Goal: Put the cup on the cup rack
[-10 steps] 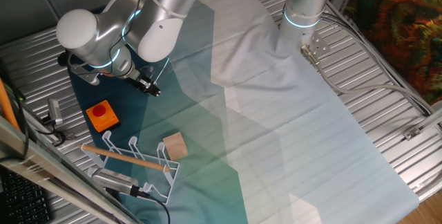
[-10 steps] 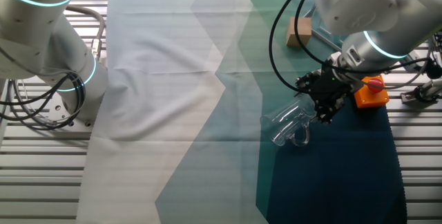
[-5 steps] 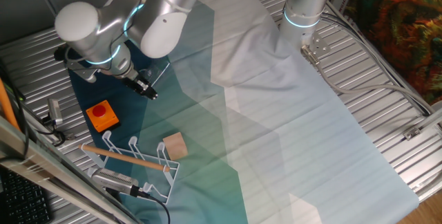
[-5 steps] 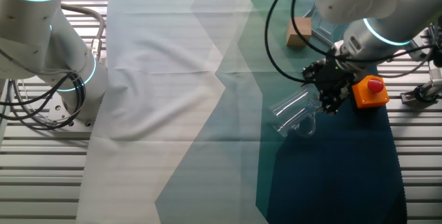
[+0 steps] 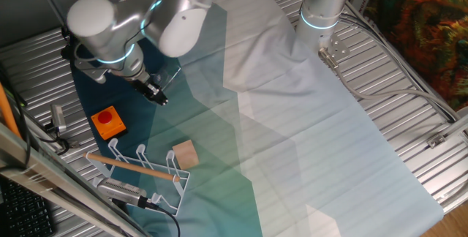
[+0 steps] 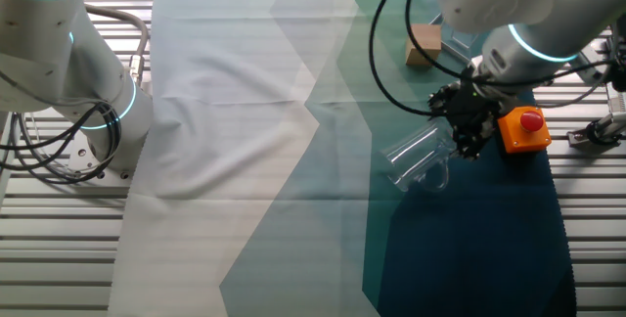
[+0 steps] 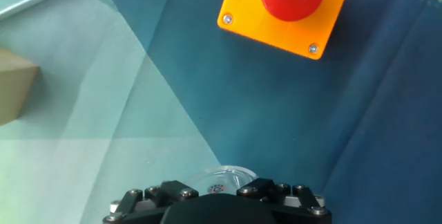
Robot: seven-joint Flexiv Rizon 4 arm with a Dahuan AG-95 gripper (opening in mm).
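The clear cup [image 6: 418,158] hangs tilted on its side just above the dark blue cloth, handle downward. My gripper [image 6: 462,145] is shut on one end of it, right beside the orange button box. In the hand view the cup's round end [image 7: 224,178] shows between my gripper's [image 7: 219,188] finger bases. In one fixed view my gripper [image 5: 159,97] hovers above the cloth with the cup [image 5: 170,77] barely visible. The white wire cup rack [image 5: 139,168] with its wooden rod stands near the front left edge, apart from my gripper.
An orange box with a red button [image 5: 108,123] [image 7: 283,8] sits beside my gripper. A tan wooden block [image 5: 185,153] [image 6: 424,44] lies next to the rack. A second arm's base [image 5: 320,17] stands at the far side on the white cloth.
Over the last second my gripper moved toward the orange box, with the cup rising along with it. In the last half second almost nothing moved.
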